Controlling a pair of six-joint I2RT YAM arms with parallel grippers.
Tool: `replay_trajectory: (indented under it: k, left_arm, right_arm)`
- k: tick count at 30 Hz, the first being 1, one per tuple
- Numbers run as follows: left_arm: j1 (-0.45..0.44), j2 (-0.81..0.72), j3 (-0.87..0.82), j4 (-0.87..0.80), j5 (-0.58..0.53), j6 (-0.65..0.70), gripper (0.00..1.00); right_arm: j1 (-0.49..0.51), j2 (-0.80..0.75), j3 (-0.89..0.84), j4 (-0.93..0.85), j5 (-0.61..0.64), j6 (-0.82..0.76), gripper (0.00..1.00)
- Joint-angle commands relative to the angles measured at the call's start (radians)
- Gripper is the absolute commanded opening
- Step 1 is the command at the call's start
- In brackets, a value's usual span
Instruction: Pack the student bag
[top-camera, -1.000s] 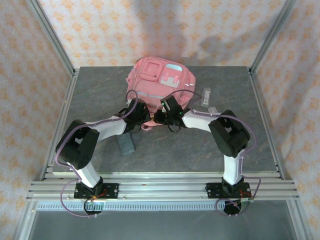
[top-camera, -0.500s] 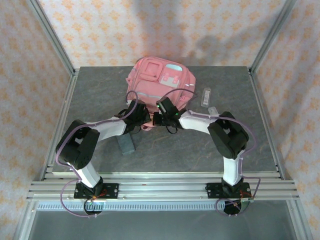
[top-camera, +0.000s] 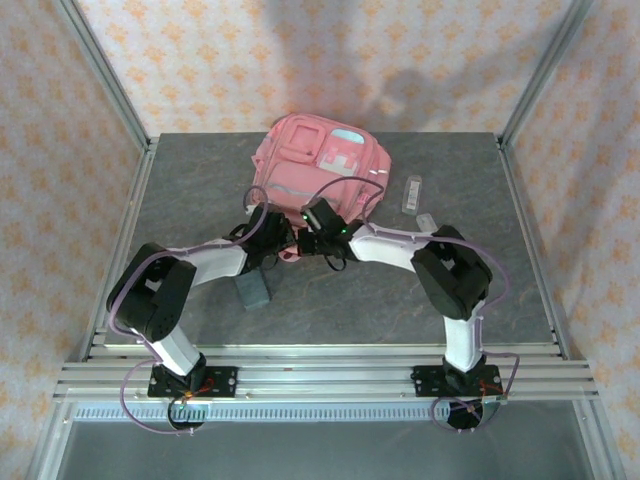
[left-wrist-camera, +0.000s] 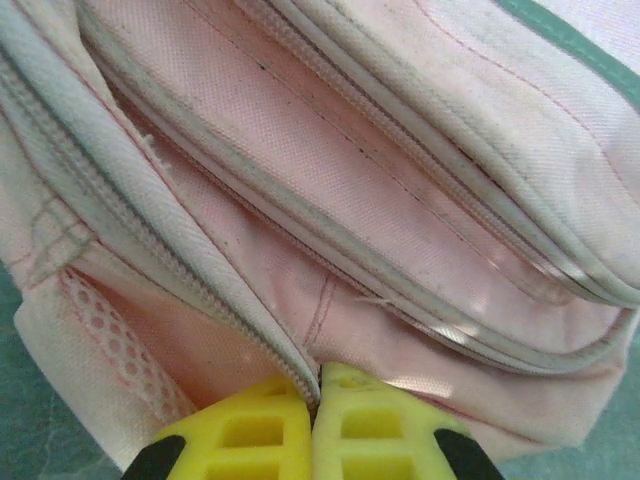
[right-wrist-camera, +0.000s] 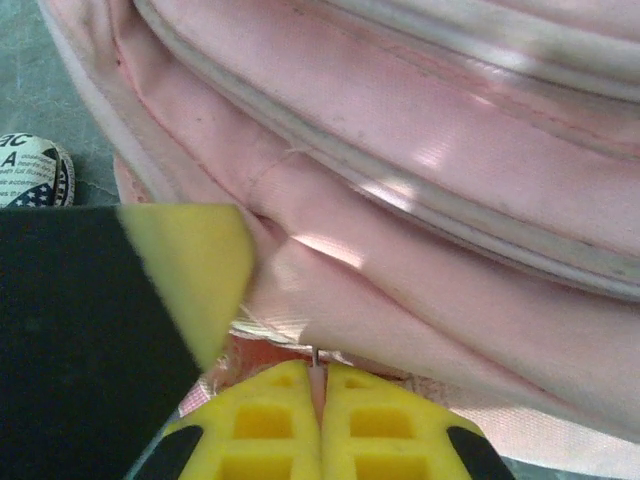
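Table: the grey top takes the middle of the overhead view, and nothing on it has shifted.
Student bag: it lies flat in the upper centre of the overhead view, front pockets facing up. It sits in the same place as a second ago, and its zips look not yet opened.
Right gripper: its arm has swung to the left along the lower edge of the bag, so it now sits just beside the other claw, a little left of centre. The yellow tips are pressed together, and a zip's small pull tab seems to be caught between them.
Left gripper: it has hardly moved. Its tips are also pressed together, on the white zip edge that runs down into their seam.
Meaning: the claws now pinch the bag's lower edge and a zip pull side by side. I judge this is preparation for pulling a zip open; packing itself has not begun.
Grey block: it is unmoved at lower left of centre, apart from the bag.
Clear tube: it is unmoved to the right of the bag.
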Motion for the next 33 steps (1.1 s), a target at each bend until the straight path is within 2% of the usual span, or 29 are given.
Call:
replay_trajectory:
  k: [1, 8, 11, 13, 19, 25, 26, 29, 30, 33]
  left_arm:
    - [0.024, -0.058, -0.016, 0.025, 0.031, -0.005, 0.00]
    - [0.046, -0.088, -0.016, -0.028, 0.009, 0.038, 0.00]
    - [0.046, -0.075, -0.006, -0.027, 0.019, 0.043, 0.00]
    - [0.046, -0.065, 0.006, -0.032, 0.021, 0.057, 0.00]
    - [0.055, -0.024, 0.129, -0.142, -0.039, 0.175, 0.00]
    - [0.138, 0.021, 0.267, -0.217, -0.092, 0.267, 0.00]
    - [0.152, 0.029, 0.291, -0.236, -0.101, 0.273, 0.04]
    - [0.161, 0.010, 0.309, -0.261, -0.106, 0.270, 0.43]
    - [0.161, -0.009, 0.287, -0.248, -0.085, 0.253, 0.52]
    - [0.150, -0.082, 0.183, -0.208, -0.031, 0.185, 0.64]
  right_arm:
    - [-0.079, -0.081, -0.129, 0.038, 0.055, 0.003, 0.00]
    - [-0.247, -0.173, -0.321, 0.124, 0.169, 0.028, 0.00]
    - [-0.265, -0.197, -0.333, 0.139, 0.183, 0.032, 0.00]
    - [-0.261, -0.216, -0.339, 0.147, 0.148, 0.030, 0.00]
    - [-0.125, -0.310, -0.372, 0.134, 0.166, 0.015, 0.00]
    - [0.009, -0.303, -0.351, 0.217, 0.088, 0.060, 0.00]
    - [0.015, -0.288, -0.338, 0.239, 0.071, 0.069, 0.00]
    - [0.018, -0.233, -0.285, 0.267, 0.042, 0.084, 0.00]
    - [0.018, -0.218, -0.270, 0.276, 0.035, 0.087, 0.00]
    - [0.017, -0.192, -0.246, 0.291, 0.019, 0.090, 0.00]
